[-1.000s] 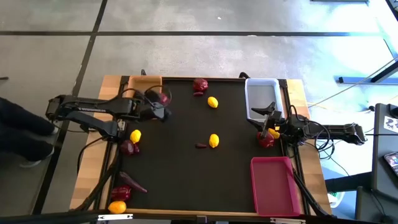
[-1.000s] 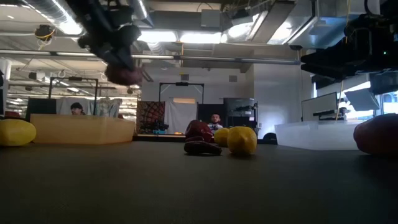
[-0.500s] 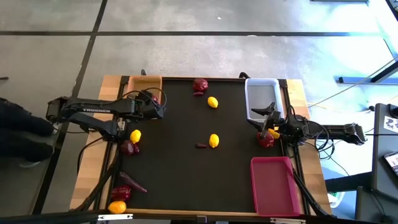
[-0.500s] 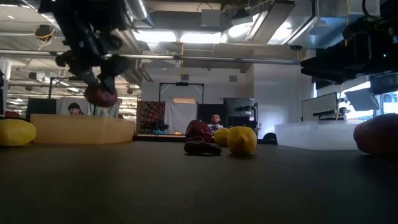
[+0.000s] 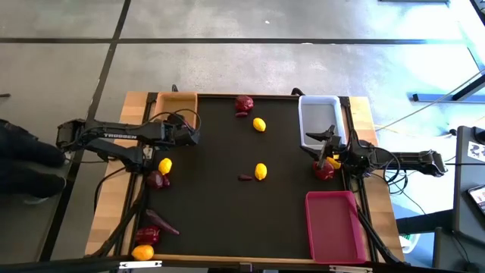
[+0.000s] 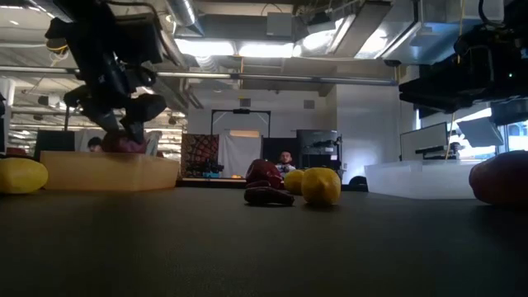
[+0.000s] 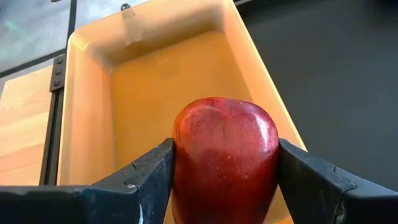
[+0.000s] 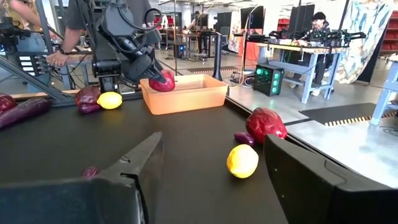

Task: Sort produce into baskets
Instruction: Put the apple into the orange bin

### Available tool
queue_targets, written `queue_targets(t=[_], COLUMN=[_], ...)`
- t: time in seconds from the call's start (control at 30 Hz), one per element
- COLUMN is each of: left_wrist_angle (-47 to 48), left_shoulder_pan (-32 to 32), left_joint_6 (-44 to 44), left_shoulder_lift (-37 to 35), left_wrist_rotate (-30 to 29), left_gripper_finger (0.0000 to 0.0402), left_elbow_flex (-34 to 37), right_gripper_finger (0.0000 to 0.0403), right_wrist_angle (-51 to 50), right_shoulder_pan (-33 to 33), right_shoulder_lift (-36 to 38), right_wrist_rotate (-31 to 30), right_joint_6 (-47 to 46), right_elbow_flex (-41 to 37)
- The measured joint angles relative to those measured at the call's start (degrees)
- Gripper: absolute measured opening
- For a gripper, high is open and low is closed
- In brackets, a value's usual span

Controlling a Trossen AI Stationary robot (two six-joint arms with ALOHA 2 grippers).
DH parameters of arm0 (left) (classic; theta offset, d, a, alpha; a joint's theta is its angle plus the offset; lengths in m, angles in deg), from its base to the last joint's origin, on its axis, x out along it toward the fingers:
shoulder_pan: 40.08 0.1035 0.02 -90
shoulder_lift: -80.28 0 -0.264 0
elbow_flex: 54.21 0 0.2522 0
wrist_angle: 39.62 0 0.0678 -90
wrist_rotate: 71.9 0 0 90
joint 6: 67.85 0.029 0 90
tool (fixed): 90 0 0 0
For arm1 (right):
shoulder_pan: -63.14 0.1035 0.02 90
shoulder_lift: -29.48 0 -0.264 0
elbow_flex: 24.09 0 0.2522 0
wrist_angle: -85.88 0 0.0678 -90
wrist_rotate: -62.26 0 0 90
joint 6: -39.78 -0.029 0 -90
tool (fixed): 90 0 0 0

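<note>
left gripper (image 7: 221,186) clamped on a red apple (image 7: 225,158) over the orange plastic basket's (image 7: 87,112) near rim, table's far-left corner | tip: nudge further in, drop low | right gripper (image 5: 327,152) empty, fingers spread, by the white basket (image 5: 318,112)

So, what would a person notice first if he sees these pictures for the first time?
Probably the left gripper shut on a dark red fruit, poised over the tan plastic basket at the table's far left corner. Next, the right gripper waiting open between the white basket and the magenta basket.
</note>
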Motion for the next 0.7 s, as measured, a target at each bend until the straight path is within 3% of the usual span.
queue_targets(t=[0.7], left_wrist_angle=[-0.5], left_shoulder_pan=[0.0], left_joint_6=[1.4], left_shoulder_lift=[0.0], left_wrist_rotate=[1.2], left_gripper_finger=[0.0244], left_elbow_flex=[0.0], right_gripper_finger=[0.0239], right_wrist_angle=[0.0], right_shoulder_pan=[0.0], right_shoulder_lift=[0.0], right_wrist_rotate=[0.1], right_joint_6=[0.0], right_elbow_flex=[0.0])
